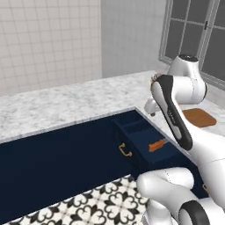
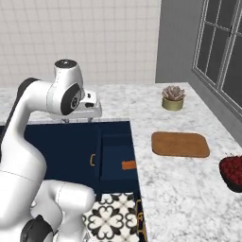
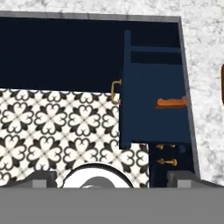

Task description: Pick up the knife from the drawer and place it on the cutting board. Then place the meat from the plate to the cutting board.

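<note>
Orange-handled knife (image 3: 171, 103) lying in open navy drawer (image 3: 148, 111), right of centre in hand view, cutting board (image 2: 180, 144) on table (image 2: 179, 189) at centre right; tool (image 3: 112, 177) high above, jaws wide, holding nothing; risk: descent clipping drawer wall, blade partly hidden.

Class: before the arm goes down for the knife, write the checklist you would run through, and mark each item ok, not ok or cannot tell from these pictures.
1. Drawer pulled open: ok.
2. Knife visible inside the drawer, orange handle exposed: ok; its blade is hidden under the counter edge.
3. Tool open and holding nothing: ok.
4. Tool lined up over the knife: not ok; in the hand view the knife lies well off to the right.
5. Cutting board bare, ready to receive the knife: ok.
6. Meat on its plate: cannot tell.
</note>
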Controlling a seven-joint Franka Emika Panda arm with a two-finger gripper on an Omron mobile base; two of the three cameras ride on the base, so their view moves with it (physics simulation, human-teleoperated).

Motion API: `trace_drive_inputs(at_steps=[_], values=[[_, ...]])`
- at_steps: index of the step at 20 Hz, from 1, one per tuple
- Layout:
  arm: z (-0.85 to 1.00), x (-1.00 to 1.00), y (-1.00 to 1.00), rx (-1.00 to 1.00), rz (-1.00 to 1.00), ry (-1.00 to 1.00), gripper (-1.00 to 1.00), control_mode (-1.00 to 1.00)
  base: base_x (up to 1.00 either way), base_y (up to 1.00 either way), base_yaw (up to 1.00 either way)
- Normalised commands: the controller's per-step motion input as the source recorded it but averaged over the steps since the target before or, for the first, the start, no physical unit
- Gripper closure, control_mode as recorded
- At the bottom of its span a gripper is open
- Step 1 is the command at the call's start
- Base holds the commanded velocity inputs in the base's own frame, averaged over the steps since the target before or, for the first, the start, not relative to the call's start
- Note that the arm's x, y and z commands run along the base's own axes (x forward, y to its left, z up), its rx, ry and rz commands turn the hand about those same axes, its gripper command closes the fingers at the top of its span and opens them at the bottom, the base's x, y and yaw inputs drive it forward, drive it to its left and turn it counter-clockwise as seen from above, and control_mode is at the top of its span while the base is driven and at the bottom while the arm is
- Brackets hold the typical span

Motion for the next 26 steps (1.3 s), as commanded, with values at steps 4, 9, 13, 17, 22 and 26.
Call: trace_drive_inputs(at_steps=[4,9,13,17,22,26], values=[[0.00,0.00,0.00,0.00,0.00,0.00,-1.00,1.00,0.00,-0.02,0.31],[-0.01,0.00,0.00,0.00,0.00,0.00,-1.00,-1.00,0.00,0.00,0.00],[-0.19,0.00,0.00,0.00,0.00,0.02,-1.00,-1.00,0.00,0.00,0.00],[-0.93,0.42,0.00,0.00,-0.07,0.25,-1.00,-1.00,0.00,0.00,0.00],[-1.00,0.55,-0.08,-0.02,-0.18,0.18,-1.00,-1.00,0.00,0.00,0.00],[-1.00,0.22,-0.19,-0.04,-0.23,0.12,-1.00,-1.00,0.00,0.00,0.00]])
